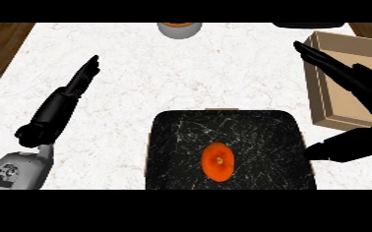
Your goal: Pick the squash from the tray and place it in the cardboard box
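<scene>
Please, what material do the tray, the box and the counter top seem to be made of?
The tray looks like dark stone or slate: black, matte, with fine pale veins. The box looks like plain cardboard: flat brown, matte walls. The counter top looks like white marble or a similar laminate: pale with faint veins.

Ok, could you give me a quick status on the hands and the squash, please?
Both hands open: left hand, right hand over the cardboard box. Squash on the tray, untouched. Nothing in the way.
</scene>
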{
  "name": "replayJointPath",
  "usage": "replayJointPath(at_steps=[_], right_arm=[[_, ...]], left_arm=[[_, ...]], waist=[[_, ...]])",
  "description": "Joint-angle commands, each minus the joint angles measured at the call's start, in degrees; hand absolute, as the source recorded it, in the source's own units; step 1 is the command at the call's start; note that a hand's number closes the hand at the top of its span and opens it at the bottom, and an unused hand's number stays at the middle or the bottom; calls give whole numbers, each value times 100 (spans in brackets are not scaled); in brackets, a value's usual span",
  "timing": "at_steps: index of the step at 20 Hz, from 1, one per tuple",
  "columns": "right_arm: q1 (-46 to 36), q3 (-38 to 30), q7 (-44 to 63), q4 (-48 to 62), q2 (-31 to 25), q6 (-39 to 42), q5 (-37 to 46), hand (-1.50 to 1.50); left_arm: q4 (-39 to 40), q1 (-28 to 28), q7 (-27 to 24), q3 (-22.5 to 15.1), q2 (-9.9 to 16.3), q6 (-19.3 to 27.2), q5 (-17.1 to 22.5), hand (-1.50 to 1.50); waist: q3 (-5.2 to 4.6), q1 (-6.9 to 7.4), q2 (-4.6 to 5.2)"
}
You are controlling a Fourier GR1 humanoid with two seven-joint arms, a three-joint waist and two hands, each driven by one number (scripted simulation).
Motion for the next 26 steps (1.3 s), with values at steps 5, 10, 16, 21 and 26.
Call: replayJointPath(at_steps=[5,10,16,21,26], right_arm=[[-499,790,1056,-914,-768,846,1173,-150],[-970,1462,2441,-1740,-589,1515,1424,-150],[-975,2250,4400,-3077,-229,2059,1714,-150],[-1172,2679,5543,-2947,635,2625,1848,-150],[-1071,2949,5884,-2435,1456,2900,2207,-150]], left_arm=[[302,-40,-326,100,35,-251,-30,0],[-21,-100,160,15,-102,-156,-87,0],[203,-120,-10,130,-196,-109,-188,0],[162,-141,-1,217,-212,-318,-221,0],[-438,100,323,384,-162,-464,-159,0]], waist=[[-18,38,-12],[-15,89,-29],[-18,-12,-44],[-9,40,-19],[-3,85,-16]])
